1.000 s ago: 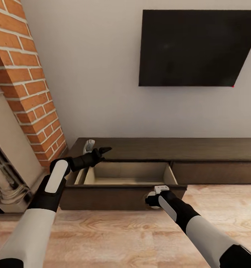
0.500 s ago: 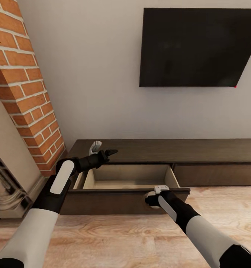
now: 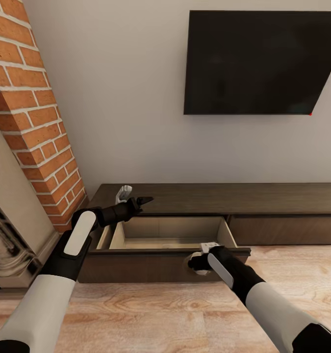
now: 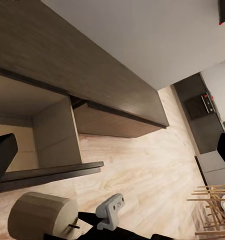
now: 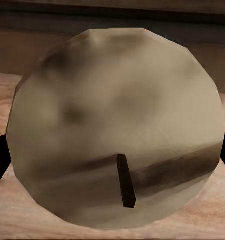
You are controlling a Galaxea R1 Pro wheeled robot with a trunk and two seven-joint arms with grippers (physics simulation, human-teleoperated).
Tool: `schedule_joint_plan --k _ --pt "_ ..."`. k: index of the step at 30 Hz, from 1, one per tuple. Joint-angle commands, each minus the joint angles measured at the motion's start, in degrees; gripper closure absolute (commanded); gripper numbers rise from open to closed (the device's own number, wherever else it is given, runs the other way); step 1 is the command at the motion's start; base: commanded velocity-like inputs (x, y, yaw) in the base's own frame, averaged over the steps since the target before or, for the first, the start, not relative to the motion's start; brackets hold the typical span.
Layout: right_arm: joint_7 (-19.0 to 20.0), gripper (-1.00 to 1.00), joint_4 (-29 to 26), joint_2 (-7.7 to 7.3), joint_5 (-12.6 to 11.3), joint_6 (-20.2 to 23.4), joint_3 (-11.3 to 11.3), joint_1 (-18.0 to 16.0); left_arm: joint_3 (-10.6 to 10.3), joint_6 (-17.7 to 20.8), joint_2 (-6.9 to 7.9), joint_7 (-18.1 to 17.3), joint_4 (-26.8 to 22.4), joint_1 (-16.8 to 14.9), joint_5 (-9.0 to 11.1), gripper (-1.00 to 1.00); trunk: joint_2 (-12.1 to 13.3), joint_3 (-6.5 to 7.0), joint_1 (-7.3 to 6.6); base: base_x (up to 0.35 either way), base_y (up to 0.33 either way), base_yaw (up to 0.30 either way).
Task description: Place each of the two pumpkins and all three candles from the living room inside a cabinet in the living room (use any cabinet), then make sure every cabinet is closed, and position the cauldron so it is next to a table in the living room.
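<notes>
The cabinet [image 3: 263, 196] is a long low dark-brown console against the wall. Its left drawer [image 3: 160, 262] stands pulled out, and the pale beige inside that I can see is bare. My right gripper [image 3: 194, 263] is just in front of the drawer's front panel, shut on a beige candle [image 3: 191, 264]. The candle's flat top and dark wick face the right wrist camera [image 5: 115, 125], and the candle [image 4: 40, 217] also shows in the left wrist view. My left gripper [image 3: 140, 201] hovers open over the drawer's back left corner, with its fingertips [image 4: 2, 160] wide apart.
A black TV [image 3: 258, 61] hangs on the wall above the cabinet. A brick chimney [image 3: 33, 122] and a columned fireplace [image 3: 6, 245] stand close on the left. Wood floor [image 3: 160, 314] lies in front. The cabinet's right drawer [image 3: 283, 229] is closed.
My right gripper has carried the candle slightly to the left along the drawer front. The left gripper has drifted a little. The head view shifted slightly early on.
</notes>
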Motion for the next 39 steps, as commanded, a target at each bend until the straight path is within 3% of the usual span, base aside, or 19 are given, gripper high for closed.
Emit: schedule_joint_plan --k 1,9,15,17,22,26,30,35,39 --pt "0.5 1.0 -1.15 -0.12 0.09 1.31 0.0 0.01 0.0 0.0 0.01 0.01 0.0 0.02 0.0 -1.0 0.0 0.0 0.0 0.0 0.0 0.0" --pt "1.73 1.0 -7.7 -1.49 -2.43 9.67 0.07 0.01 -0.02 0.08 0.02 0.04 -0.03 -0.02 0.01 -1.0 0.0 0.0 0.0 0.0 0.0 0.0" --pt "1.76 1.0 -16.63 -3.37 -3.58 16.19 -0.21 0.01 -0.02 0.08 0.08 0.09 -0.02 -0.01 0.0 -1.0 0.0 0.0 0.0 0.0 0.0 0.0" --pt "1.77 1.0 -19.31 -4.07 -5.1 16.97 -0.62 0.01 -0.02 0.08 0.13 0.09 -0.02 -0.01 0.0 -1.0 0.0 0.0 0.0 0.0 0.0 0.0" --pt "1.7 1.0 -26.08 -5.9 -11.97 17.67 -1.52 0.01 -0.02 0.09 0.19 0.09 -0.02 -0.03 0.0 -1.0 0.0 0.0 0.0 0.0 0.0 0.0" --pt "1.65 1.0 -31.22 -6.3 -13.38 17.71 -2.18 0.01 -0.08 0.08 0.15 0.09 0.01 -0.03 0.0 -1.0 0.0 0.0 0.0 0.0 0.0 0.0" --pt "1.48 1.0 -34.74 -6.3 -13.38 17.7 -4.94 -0.01 -0.23 0.06 0.11 0.16 0.01 -0.02 0.0 -1.0 0.0 0.0 0.0 0.0 0.0 0.0" --pt "1.22 1.0 -35.68 -6.26 -13.17 17.55 -11.36 -0.07 -0.38 0.02 0.05 0.21 -0.05 -0.03 0.0 -1.0 0.0 0.0 0.0 0.0 0.0 0.0" --pt "1.01 1.0 -35.61 -6.28 -12.97 17.42 -14.14 -0.08 -0.48 0.02 -0.3 0.32 0.03 -0.03 0.0 -1.0 0.0 0.0 0.0 0.0 0.0 0.0"
